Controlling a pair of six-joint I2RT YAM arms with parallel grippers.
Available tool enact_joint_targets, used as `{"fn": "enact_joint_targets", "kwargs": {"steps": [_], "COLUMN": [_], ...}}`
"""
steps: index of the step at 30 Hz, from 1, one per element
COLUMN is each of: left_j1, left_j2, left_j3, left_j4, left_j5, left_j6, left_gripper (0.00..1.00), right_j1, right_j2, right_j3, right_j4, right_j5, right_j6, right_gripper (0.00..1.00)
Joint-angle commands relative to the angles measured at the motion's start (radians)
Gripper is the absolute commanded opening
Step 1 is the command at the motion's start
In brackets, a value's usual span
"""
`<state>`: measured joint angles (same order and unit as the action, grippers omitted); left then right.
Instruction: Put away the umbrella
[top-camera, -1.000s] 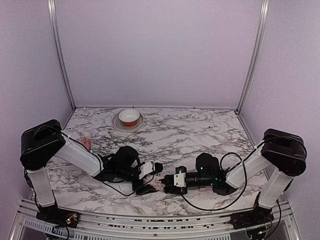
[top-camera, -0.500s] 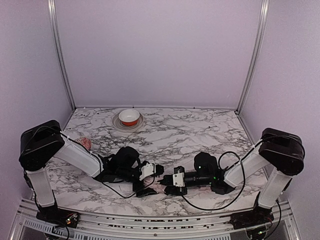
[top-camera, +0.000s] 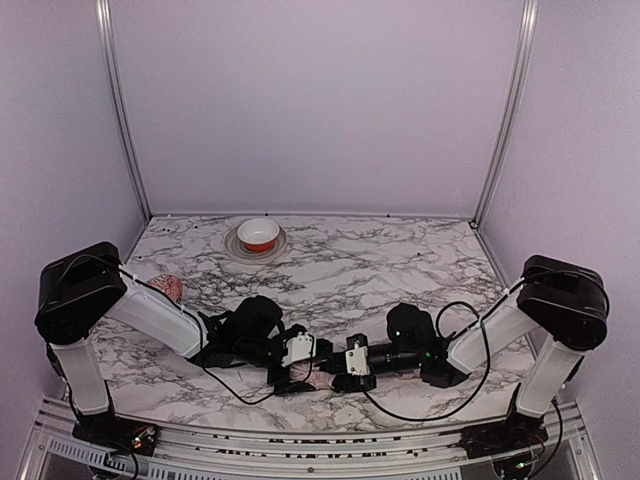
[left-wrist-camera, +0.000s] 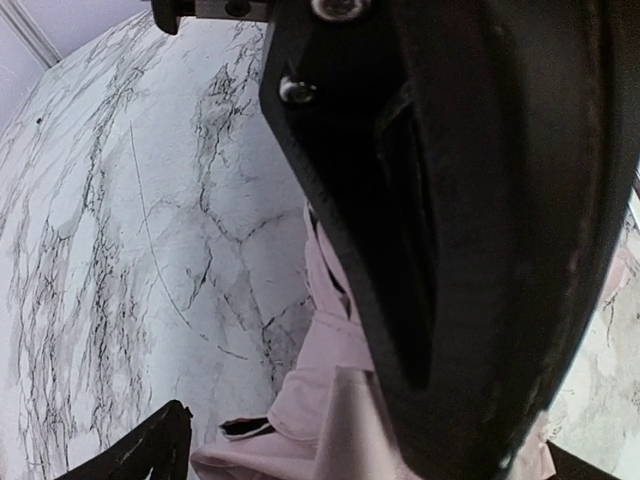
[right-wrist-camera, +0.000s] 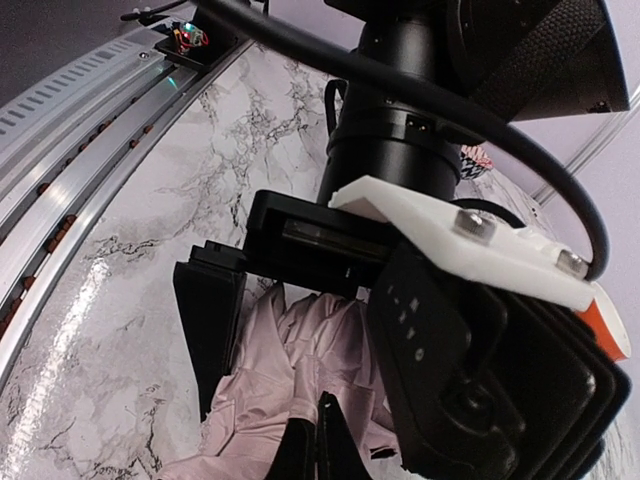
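The umbrella (top-camera: 320, 380) lies folded on the marble near the front edge, between the two arms; only a small patch of pale pink shows from above. In the left wrist view its crumpled pink fabric (left-wrist-camera: 335, 340) lies between my left gripper's (left-wrist-camera: 320, 430) wide-open jaws. My left gripper (top-camera: 303, 372) straddles it from the left. The right wrist view shows the umbrella (right-wrist-camera: 290, 350) with one left finger (right-wrist-camera: 208, 320) on its far side. My right gripper (right-wrist-camera: 318, 410) is shut, its tips nipping a fold of the pink fabric. From above the right gripper (top-camera: 332, 375) faces the left one closely.
A red and white bowl (top-camera: 259, 236) sits on a plate (top-camera: 236, 246) at the back left. A reddish-pink knobbly ball (top-camera: 171, 288) lies by the left arm's upper link. The metal frame rail (top-camera: 300, 440) runs along the near edge, close to both grippers.
My left gripper has opened wide and moved toward the near edge, down around the umbrella. The right gripper has stayed in place, still shut.
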<state>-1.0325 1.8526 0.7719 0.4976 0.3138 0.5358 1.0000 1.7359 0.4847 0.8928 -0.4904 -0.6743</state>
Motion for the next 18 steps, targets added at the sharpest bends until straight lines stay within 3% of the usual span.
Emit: {"fn": "enact_joint_targets", "kwargs": {"steps": [1,6,12,15,18], "left_j1": [-0.026,-0.025,-0.021,-0.019,-0.019], "left_j2": [0.026,0.051,0.05,0.047,0.042], "left_j3": [0.061,0.073,0.065,0.058,0.046], "left_j4": [0.055,0.055,0.054,0.055,0.055], "left_j5": [0.076,0.11,0.15,0.135,0.107], "left_j6": [-0.02,-0.052,-0.095,-0.112,-0.118], "left_gripper": [0.92,0.54,0.28,0.1,0.0], "right_j1": [0.002,0.003,0.004,0.003,0.003], "right_j2": [0.01,0.004,-0.011,-0.023,-0.057], "right_j3": [0.017,0.013,0.004,-0.003,-0.019], "right_j4": [-0.068,-0.065,-0.06,-0.05,-0.038], "right_j5": [-0.033,-0.037,-0.03,-0.011,0.026], "right_j6": [-0.006,-0.007,-0.009,-0.004,0.0], "right_gripper": [0.0,0.0,0.0,0.0,0.14]}}
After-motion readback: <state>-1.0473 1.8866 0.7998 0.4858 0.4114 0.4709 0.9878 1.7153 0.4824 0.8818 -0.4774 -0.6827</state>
